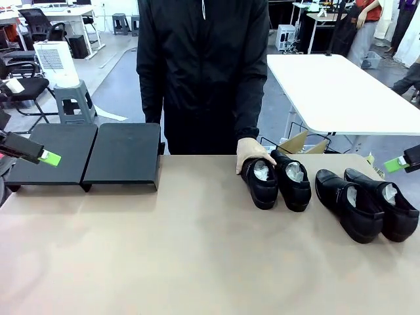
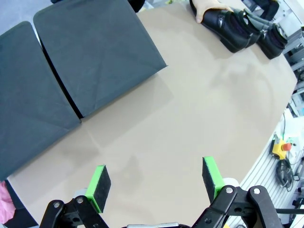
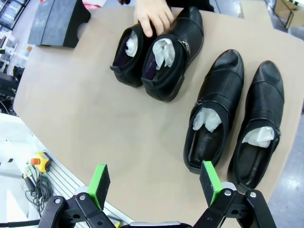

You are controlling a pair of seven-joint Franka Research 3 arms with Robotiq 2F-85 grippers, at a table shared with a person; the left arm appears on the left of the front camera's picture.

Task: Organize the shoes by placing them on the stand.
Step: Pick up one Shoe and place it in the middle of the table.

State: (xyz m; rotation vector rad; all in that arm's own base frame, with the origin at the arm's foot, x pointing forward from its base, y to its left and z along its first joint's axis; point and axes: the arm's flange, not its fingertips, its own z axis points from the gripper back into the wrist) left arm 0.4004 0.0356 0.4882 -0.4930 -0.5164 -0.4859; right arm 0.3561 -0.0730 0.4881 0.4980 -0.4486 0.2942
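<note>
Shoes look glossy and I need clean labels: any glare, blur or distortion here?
Front view: shoes sharp, soft highlights, faint shadows on the table. Right wrist view: brighter sheen on toes, table edge bowed by the wide lens. Left wrist view: stand matte, no glare.

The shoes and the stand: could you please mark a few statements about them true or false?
1. All four shoes stand on the table, none on the stand. True.
2. The person's hand rests on the rightmost shoe. False: it rests on the leftmost shoe.
3. The right gripper grips a shoe. False: it is open and empty, apart from the shoes.
4. White paper shows inside the shoes. True.
</note>
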